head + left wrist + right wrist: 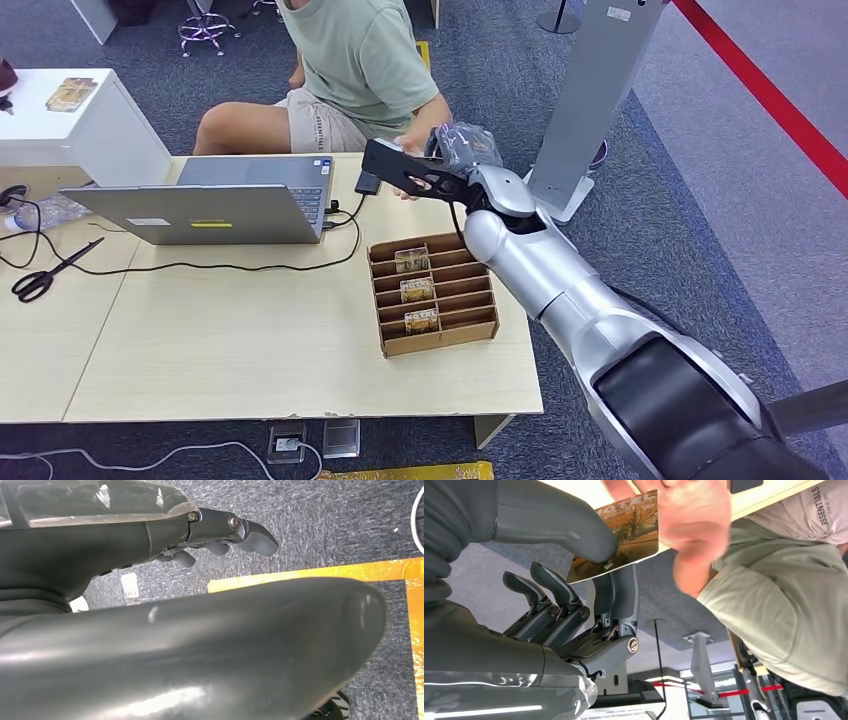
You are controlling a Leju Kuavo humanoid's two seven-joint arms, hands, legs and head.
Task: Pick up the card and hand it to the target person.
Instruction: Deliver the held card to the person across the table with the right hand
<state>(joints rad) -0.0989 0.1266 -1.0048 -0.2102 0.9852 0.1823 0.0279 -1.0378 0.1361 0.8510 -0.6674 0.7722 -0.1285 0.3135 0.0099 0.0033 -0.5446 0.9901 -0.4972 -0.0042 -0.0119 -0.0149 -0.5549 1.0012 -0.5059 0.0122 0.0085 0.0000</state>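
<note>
My right hand (574, 605) pinches the card (624, 535), held out. The person's hand (689, 520) reaches for its far end. Their taking hold and my letting go are left, I judge.

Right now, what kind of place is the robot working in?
Probably an office or lab: a pale desk with an open laptop, grey carpet marked with a red line, and a seated person opposite.

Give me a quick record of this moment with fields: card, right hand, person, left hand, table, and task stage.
card: orange printed card, pinched by thumb and fingers
right hand: grey robot right hand, holding card out over table's far edge
person: seated, green shirt; person's hand reaching for card
left hand: left hand, holding nothing, above carpet
table: cardboard slotted box with three cards, silver laptop, black scissors
task stage: handover underway, card not released
</note>
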